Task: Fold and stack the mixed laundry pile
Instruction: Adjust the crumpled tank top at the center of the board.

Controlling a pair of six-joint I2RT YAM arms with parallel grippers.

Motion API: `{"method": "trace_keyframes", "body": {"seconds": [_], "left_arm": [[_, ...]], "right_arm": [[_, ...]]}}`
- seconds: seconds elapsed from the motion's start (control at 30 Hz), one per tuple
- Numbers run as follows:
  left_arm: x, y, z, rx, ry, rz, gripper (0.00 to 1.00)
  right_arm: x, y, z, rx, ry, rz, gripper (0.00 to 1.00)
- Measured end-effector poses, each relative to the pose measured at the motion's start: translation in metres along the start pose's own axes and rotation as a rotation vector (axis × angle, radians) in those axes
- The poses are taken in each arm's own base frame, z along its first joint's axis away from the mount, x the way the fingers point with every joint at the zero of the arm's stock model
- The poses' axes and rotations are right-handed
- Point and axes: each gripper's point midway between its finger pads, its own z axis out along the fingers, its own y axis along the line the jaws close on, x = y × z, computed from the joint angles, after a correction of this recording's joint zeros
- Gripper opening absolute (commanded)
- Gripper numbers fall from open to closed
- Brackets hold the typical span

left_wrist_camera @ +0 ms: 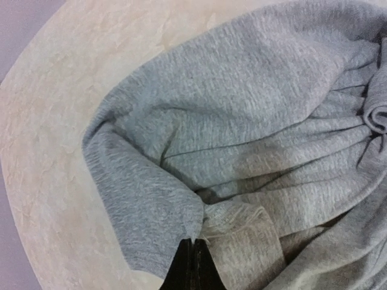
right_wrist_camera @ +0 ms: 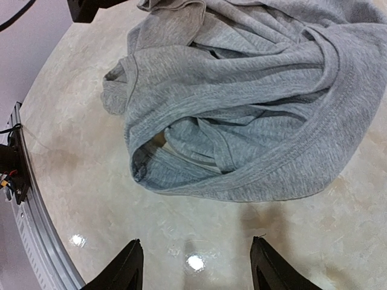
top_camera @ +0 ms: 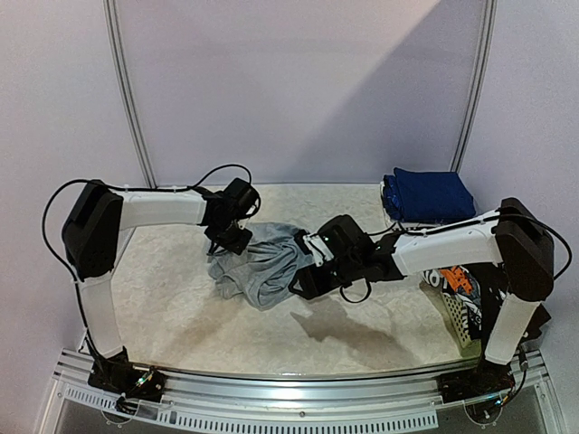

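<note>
A crumpled grey shirt lies in the middle of the table. My left gripper is at its far-left edge, its jaws shut on a fold of the grey cloth; in the left wrist view the left gripper pinches a small peak of fabric. My right gripper hovers at the shirt's near-right side, open and holding nothing. In the right wrist view the right gripper stands wide over bare table, just short of the shirt's ribbed hem.
Folded navy blue pieces are stacked at the back right. A white lattice basket stands at the right edge, partly behind my right arm, with orange printed cloth in it. The metal front rail runs along the near edge.
</note>
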Motion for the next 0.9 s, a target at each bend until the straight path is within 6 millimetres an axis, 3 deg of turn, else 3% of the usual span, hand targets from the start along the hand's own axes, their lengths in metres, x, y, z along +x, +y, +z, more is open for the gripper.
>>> {"method": "trace_keyframes", "body": {"seconds": [0.23, 0.33, 0.53, 0.7, 0.9], "left_arm": [[0.002, 0.041, -0.048, -0.027, -0.09, -0.121, 0.0], [0.007, 0.061, -0.059, -0.037, -0.116, -0.182, 0.0], [0.032, 0.066, -0.052, 0.023, -0.086, -0.244, 0.0], [0.05, 0.064, -0.046, 0.054, -0.056, -0.271, 0.0], [0.045, 0.077, -0.059, 0.057, -0.115, -0.327, 0.0]], "right_arm": [[-0.023, 0.041, 0.014, -0.119, -0.024, -0.046, 0.62], [-0.029, 0.054, 0.025, -0.165, -0.023, -0.047, 0.63], [-0.033, 0.061, 0.056, -0.205, 0.002, -0.021, 0.63], [-0.019, 0.054, 0.085, -0.205, 0.053, 0.016, 0.57], [-0.005, 0.051, 0.102, -0.212, 0.095, 0.039, 0.45]]}}
